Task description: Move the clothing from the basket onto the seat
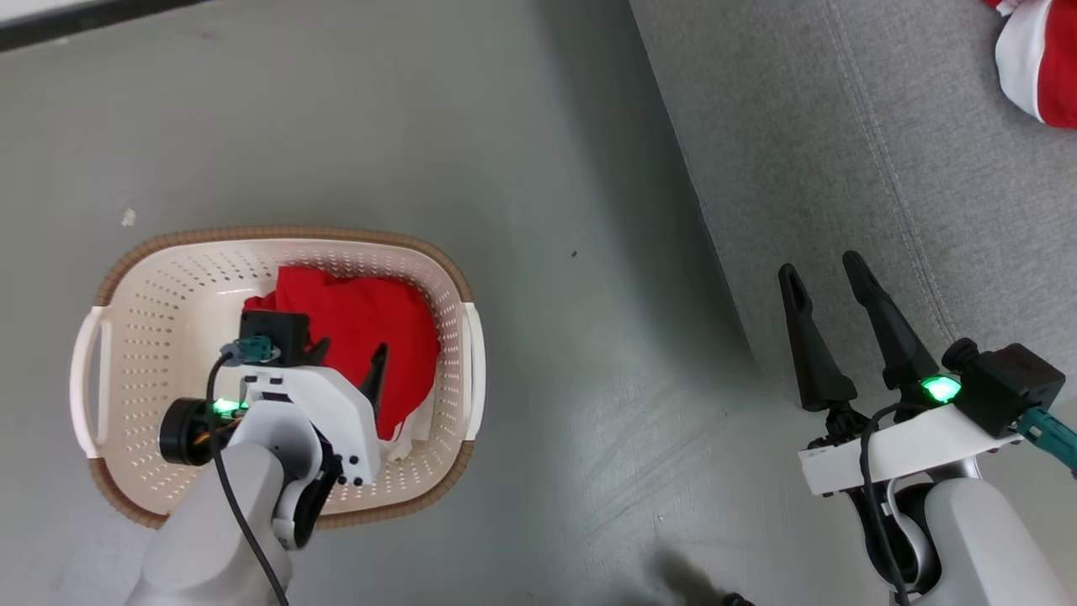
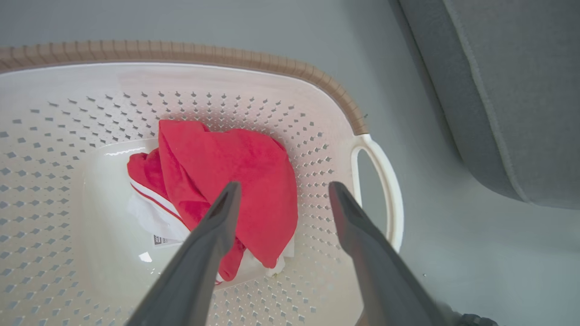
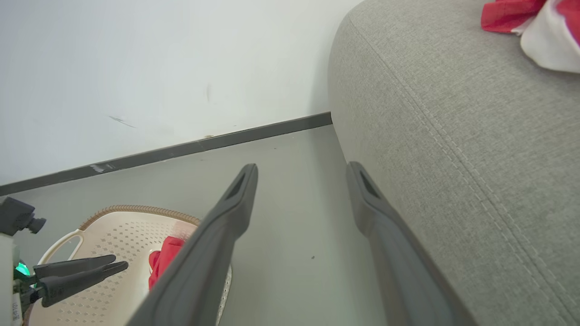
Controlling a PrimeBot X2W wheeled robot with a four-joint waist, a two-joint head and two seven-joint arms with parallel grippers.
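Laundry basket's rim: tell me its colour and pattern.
Brown woven-look rim atop the cream perforated plastic basket; left wrist view shows it best.

No text, brand or number can be read with certainty. A small white label (image 2: 164, 240) sewn to the red clothing (image 2: 235, 181) in the basket (image 2: 317, 113) carries dark print, including a blocky patch that may be a code, but the characters are too small and blurred to make out. The white mount (image 1: 892, 450) behind the right tool (image 1: 823, 271) bears a faint dark marking at its near corner, and that too is illegible.
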